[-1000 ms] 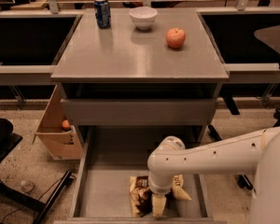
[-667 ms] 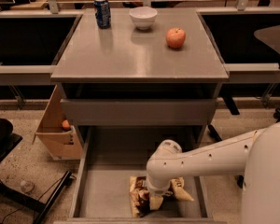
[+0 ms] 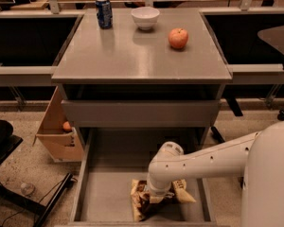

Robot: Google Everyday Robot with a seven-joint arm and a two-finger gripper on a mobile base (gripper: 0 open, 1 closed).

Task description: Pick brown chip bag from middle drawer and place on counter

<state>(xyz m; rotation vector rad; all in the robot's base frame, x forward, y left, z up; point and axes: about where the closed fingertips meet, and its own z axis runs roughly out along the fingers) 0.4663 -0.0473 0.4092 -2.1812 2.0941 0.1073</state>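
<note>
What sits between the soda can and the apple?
A white bowl, in the camera view. The claw is down in the open drawer at the brown chip bag.

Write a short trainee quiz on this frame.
1. Short answer: which three things stand on the counter?
2. Multiple choice: where is the gripper? A) over the counter. B) down at the chip bag in the open drawer. C) raised level with the counter's edge.
3. True or false: the chip bag lies on the counter.

Key
1. The can, the bowl and the apple.
2. B.
3. False; it lies in the drawer.
</note>
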